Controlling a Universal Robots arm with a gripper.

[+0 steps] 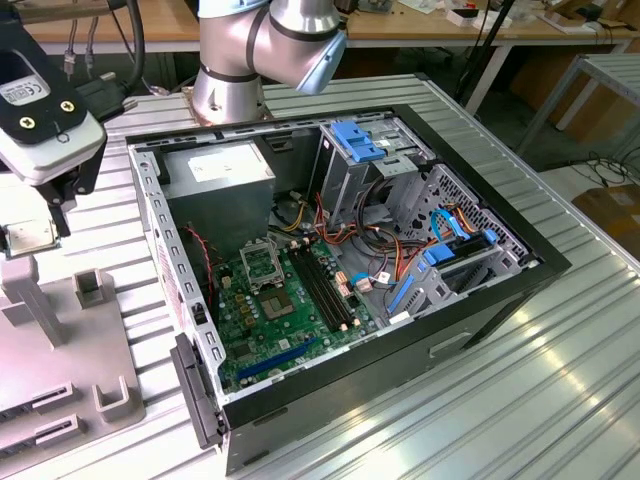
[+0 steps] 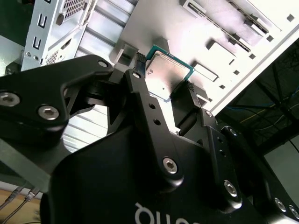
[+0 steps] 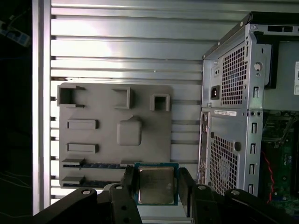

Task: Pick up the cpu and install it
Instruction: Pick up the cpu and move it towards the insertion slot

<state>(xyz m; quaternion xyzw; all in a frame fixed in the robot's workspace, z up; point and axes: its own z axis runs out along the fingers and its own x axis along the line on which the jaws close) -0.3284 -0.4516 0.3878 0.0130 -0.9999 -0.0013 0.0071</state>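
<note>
Within pincer (image 3: 156, 173) grip: square silvery cpu (image 3: 156, 185), green-edged.

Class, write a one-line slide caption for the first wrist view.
End effector grips the cpu over the grey parts tray, computer case alongside.

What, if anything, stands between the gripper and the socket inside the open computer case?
Probably nothing, so yes. The case is open upward and the socket lies bare, the power supply and cables beside it, not over it. The gripper, shut on the cpu, hangs outside over the grey tray.
</note>
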